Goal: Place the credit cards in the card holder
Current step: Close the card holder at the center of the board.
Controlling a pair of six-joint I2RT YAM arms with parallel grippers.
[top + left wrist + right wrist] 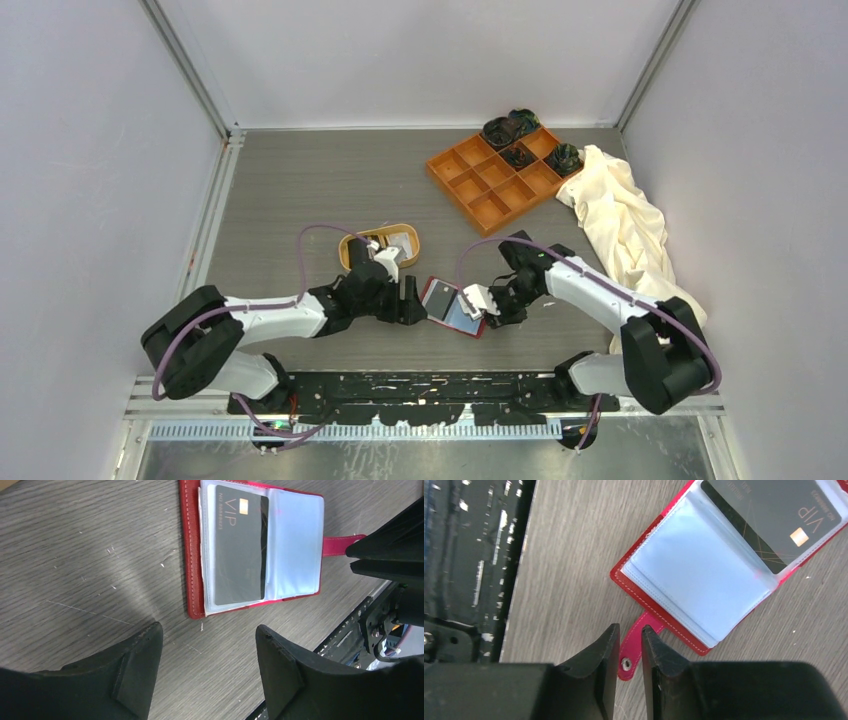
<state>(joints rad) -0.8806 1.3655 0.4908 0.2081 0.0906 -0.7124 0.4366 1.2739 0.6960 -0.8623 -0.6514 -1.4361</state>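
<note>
My left hand (pixel 209 630) hangs wide over the bench (pixel 75 555), holding nothing. Beside it the card holder (pixel 295 545) lies open, a black credit card (pixel 240 545) sleeved inside. My right hand (pixel 630 630) is narrowed about the snap tab (pixel 633 652); I cannot tell whether it grips.

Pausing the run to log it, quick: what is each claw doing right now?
Left claw: open, empty.
Right claw: nearly closed around the snap tab of the red leather card holder; actual grip cannot be told.
</note>
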